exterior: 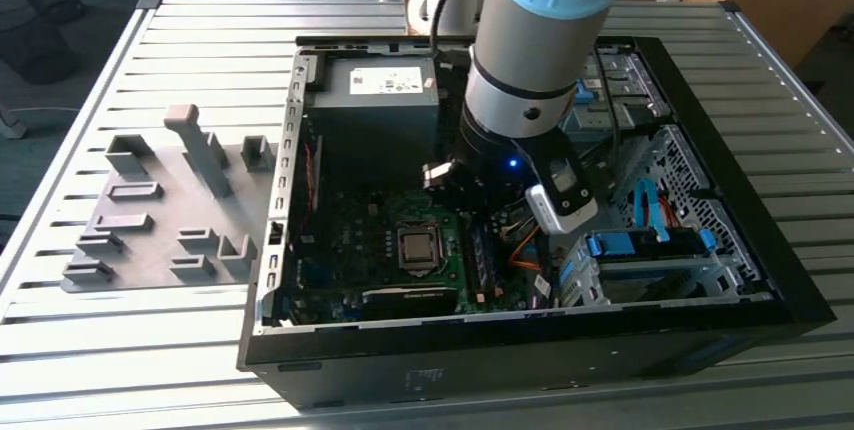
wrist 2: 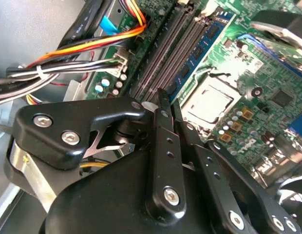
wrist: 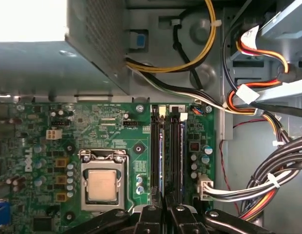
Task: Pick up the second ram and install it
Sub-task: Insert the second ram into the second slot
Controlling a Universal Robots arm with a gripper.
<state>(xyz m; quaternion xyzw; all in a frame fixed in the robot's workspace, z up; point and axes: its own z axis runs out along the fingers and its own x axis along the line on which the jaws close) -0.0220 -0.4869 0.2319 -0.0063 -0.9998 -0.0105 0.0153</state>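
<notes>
The second ram [wrist 2: 199, 46], a thin blue-green stick with small chips, stands on edge along a memory slot of the green motherboard [wrist: 117, 126]. In the first wrist view the second ram [wrist: 164, 156] shows as a narrow strip between the black slots, running straight in between my fingers. My gripper [wrist: 165, 209] is shut on it about midway along its length. In the second wrist view the black fingers [wrist 2: 163, 126] meet at the gripper [wrist 2: 166, 97], right over the stick. My arm [exterior: 534, 70] reaches down into the open computer case [exterior: 534, 350].
The processor socket [wrist: 102, 185] lies beside the slots. Bundled cables [wrist: 268, 180] run on the slots' other side. The power-supply box [exterior: 380, 80] sits at the case's far end, and a drive cage [exterior: 654, 250] at the exterior view's right. Grey holder blocks [exterior: 174, 210] stand on the table.
</notes>
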